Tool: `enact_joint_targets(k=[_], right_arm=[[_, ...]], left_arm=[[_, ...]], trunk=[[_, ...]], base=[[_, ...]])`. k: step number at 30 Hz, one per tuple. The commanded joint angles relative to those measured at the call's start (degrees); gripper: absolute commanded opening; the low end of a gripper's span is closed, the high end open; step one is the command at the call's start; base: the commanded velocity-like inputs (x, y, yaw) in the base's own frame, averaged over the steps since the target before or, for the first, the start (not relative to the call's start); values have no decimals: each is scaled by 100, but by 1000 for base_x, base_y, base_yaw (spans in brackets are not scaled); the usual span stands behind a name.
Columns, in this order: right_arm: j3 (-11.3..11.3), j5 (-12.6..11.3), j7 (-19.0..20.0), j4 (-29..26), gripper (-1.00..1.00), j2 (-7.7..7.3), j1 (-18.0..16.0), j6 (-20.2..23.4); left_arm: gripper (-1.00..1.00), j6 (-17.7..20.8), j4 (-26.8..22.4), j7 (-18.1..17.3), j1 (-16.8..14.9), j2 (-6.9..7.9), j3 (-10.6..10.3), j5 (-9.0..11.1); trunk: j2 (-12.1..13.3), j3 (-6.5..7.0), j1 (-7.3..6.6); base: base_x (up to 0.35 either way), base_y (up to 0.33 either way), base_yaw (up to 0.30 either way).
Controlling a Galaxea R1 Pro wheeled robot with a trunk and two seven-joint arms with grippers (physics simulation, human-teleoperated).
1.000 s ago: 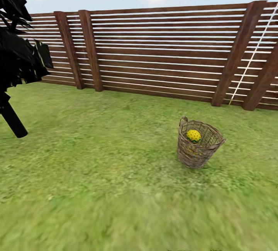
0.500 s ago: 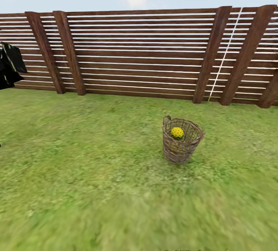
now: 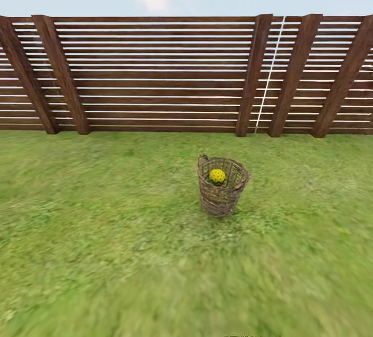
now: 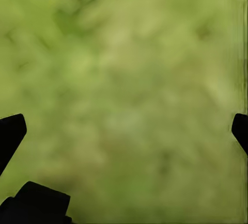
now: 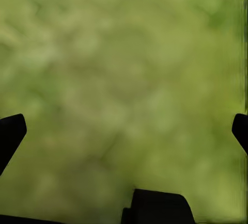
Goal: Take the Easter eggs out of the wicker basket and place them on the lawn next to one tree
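Observation:
The wicker basket (image 3: pixel 222 193) stands upright on the lawn (image 3: pixel 103 233), a little right of the middle of the head view. One yellow Easter egg (image 3: pixel 217 176) with dark dots shows inside it near the rim; more yellow glints through the weave lower down. No tree is in view. In the left wrist view my left gripper (image 4: pixel 124 128) is open, its dark fingertips (image 4: pixel 11 133) far apart over blurred grass. My right gripper (image 5: pixel 124 128) is likewise open over grass, with nothing between its fingertips (image 5: pixel 11 133).
A reddish-brown slatted fence (image 3: pixel 155 75) with slanted posts runs across the whole back of the garden. A thin white line (image 3: pixel 268 75) runs down it right of centre. Open grass lies all around the basket.
The camera has swung to the right: the black tree at the left has left the picture, and the basket and fence have shifted leftward. The basket and egg themselves have not moved.

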Motion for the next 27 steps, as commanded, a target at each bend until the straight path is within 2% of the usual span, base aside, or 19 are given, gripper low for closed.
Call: enact_joint_targets(k=[1,7,21,27], right_arm=[[8,32,-13,5,100,0,-4,-16],[19,34,-35,4,100,9,-4,-5],[7,39,-23,-13,100,-15,-6,19],[7,38,-19,-14,100,-25,-9,20]], left_arm=[[100,-16,9,-10,-2,-24,-10,62],[100,-16,33,-35,-3,-125,-13,57],[100,-16,72,-40,-4,-205,-1,65],[100,1,66,-34,-4,-209,-4,79]], trunk=[[-2,0,-1],[-2,7,-1],[-2,7,-1],[239,115,-133]], base=[[0,0,-255],[0,0,-74],[0,0,-2],[0,0,0]])
